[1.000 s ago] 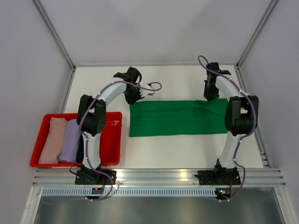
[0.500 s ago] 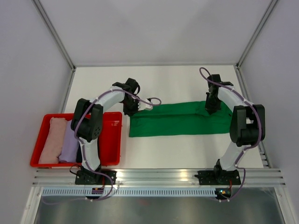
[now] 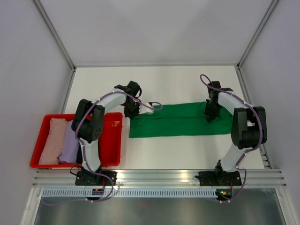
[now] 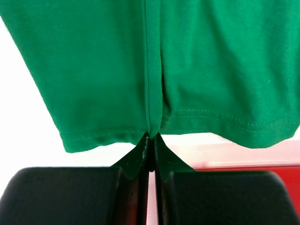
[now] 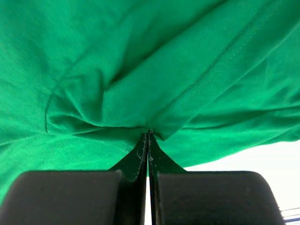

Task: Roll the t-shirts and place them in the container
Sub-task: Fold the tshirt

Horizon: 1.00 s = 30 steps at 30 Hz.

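Green t-shirt (image 3: 180, 121): folded into a long band, lying left to right across the white surface (image 3: 187, 152) between the two arms; its left end is just beside the tray, not touching it as far as the overhead view shows

Left claw (image 4: 151, 136): fingers pressed together, pinching the stitched hem of the green t-shirt where a seam runs down to the edge; it sits about midway along the band's left end

Right claw (image 5: 149, 133): fingers pressed together on a bunched fold of the green t-shirt; creases fan out from the pinch; it sits about midway between the band's far and near edges, near the right end, with a little cloth reaching past it to the right

Red tray (image 3: 77, 165): at the left of the surface, beside the left arm

Tray contents: pink t-shirt (image 3: 52, 140) at the left; lavender t-shirt (image 3: 70, 140) beside it; black t-shirt (image 3: 80, 149) next to that, mostly hidden by the left arm; all three lie lengthwise, side by side
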### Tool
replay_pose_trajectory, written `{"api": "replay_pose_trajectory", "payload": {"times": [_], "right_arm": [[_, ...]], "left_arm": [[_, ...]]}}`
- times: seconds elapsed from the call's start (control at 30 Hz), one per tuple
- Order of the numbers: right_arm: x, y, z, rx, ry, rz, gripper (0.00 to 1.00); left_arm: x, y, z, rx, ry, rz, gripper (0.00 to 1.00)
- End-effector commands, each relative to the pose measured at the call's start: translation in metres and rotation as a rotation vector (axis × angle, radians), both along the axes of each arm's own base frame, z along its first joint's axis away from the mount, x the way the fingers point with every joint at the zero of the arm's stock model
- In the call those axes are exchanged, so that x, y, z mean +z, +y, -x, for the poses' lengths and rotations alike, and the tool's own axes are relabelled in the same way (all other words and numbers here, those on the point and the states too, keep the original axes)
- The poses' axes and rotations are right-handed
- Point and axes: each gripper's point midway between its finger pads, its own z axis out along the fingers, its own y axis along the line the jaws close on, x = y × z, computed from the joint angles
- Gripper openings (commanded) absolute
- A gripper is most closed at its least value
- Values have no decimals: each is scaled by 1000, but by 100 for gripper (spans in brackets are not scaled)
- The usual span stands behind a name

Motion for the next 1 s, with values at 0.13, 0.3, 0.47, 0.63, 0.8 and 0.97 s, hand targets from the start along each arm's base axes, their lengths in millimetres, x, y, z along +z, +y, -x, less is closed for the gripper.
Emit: {"api": "replay_pose_trajectory", "payload": {"times": [0.13, 0.3, 0.47, 0.63, 0.8, 0.97], "right_arm": [[16, 10, 7, -53, -17, -51, 0], [12, 18, 14, -65, -2, -89, 0], [0, 27, 21, -92, 25, -132, 3], [13, 26, 15, -89, 6, -112, 3], [14, 36, 23, -79, 16, -130, 4], [14, 55, 18, -90, 28, -229, 4]], "left_arm": [[23, -3, -18, -44, -106, 15, 8], [21, -2, -18, -46, -104, 10, 10], [22, -1, -20, -45, -109, 2, 12], [24, -1, -21, -43, -116, -1, 12], [22, 0, -21, -41, -112, -6, 12], [24, -1, -23, -37, -122, -4, 12]]}}
